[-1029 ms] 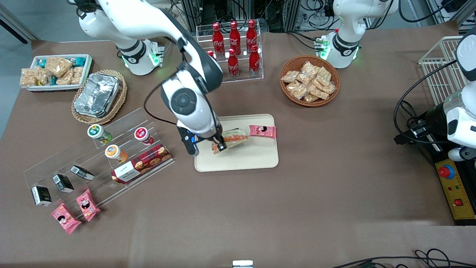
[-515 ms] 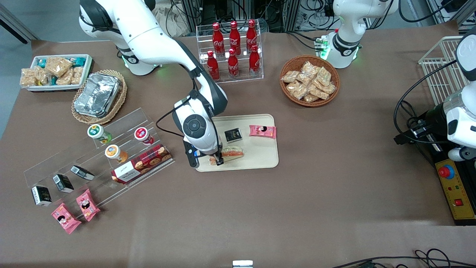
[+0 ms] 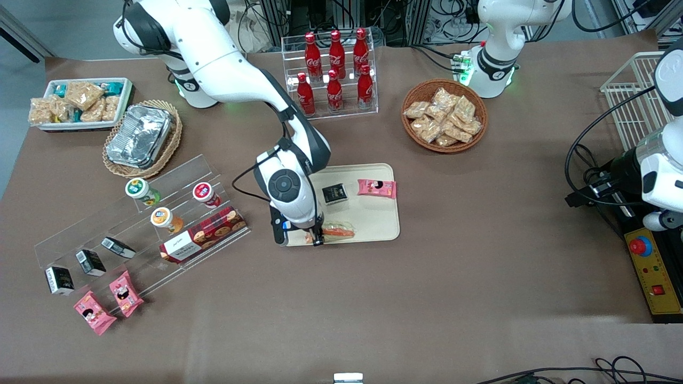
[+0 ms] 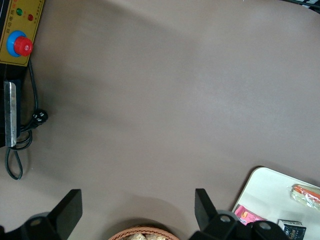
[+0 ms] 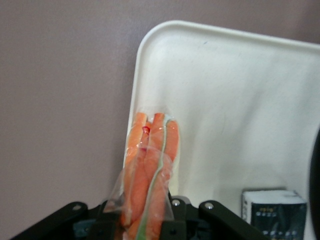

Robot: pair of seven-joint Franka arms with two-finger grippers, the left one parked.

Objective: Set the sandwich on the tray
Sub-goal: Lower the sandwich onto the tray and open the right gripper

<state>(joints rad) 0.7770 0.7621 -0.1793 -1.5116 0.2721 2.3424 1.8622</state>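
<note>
Hand (image 3: 316, 238) closed on sandwich (image 5: 150, 170)

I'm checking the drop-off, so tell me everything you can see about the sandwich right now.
The sandwich is a wedge in clear, crinkly plastic wrap, showing orange filling with a thin green line and pale bread. It lies low over the tray, along the rim nearest the front camera, near the corner toward the working arm's end. The gripper is shut on one end of it, pinching wrap and filling. Whether it rests fully on the tray cannot be told. It touches neither the black packet nor the pink packet.
</note>
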